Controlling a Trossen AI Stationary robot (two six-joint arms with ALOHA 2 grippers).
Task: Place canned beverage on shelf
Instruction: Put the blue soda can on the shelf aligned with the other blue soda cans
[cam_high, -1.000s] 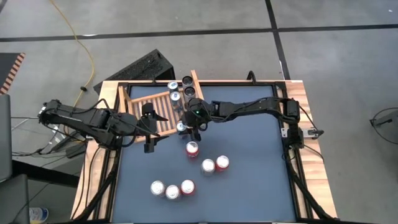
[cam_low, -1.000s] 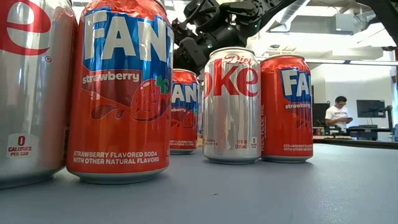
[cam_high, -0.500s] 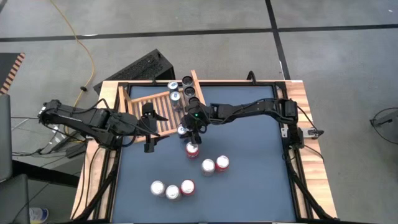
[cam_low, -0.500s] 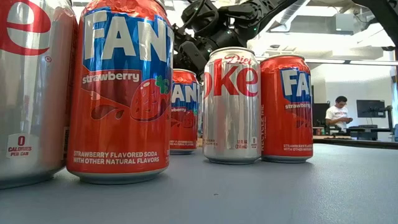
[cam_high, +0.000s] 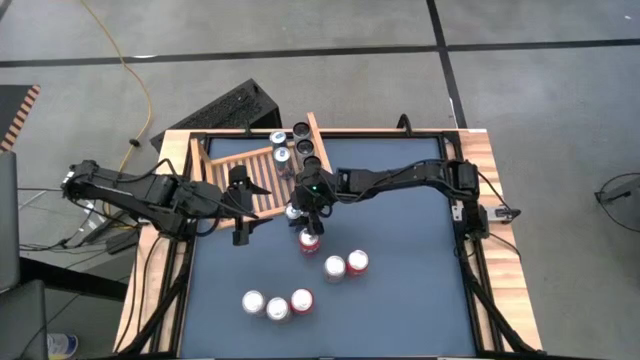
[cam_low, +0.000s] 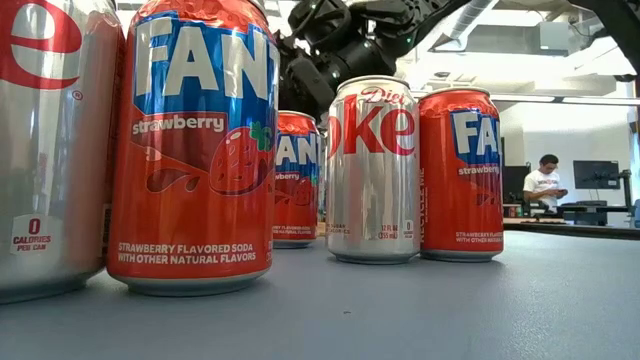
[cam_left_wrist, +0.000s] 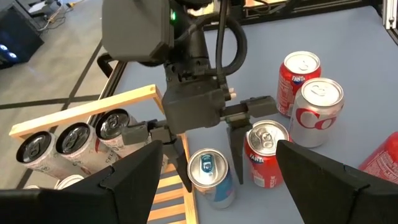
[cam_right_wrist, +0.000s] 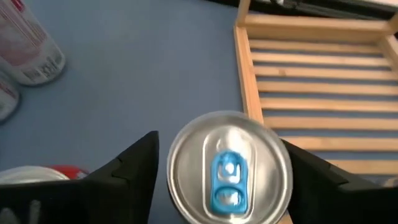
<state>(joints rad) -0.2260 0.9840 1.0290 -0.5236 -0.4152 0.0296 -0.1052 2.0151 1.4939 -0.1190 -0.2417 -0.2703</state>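
The shelf, a light-wood slatted rack, lies at the table's far left. Several silver cans stand in a row along its right side board. A silver can with a blue tab stands upright by the shelf's near right corner. I cannot tell whether its base is on the slats or on the table. My right gripper is open, slanting down over this can, one finger on each side of it. My left gripper hovers open over the shelf's near left corner.
A red Fanta can stands just near of the right gripper. Two more cans and a group of three stand toward the near edge. A black ridged box lies beyond the shelf. A person sits far off in the room.
My right gripper's fingers have spread apart around the blue-tabbed can and let it go. The can stands upright a little nearer the near edge than before, beside the shelf's corner.
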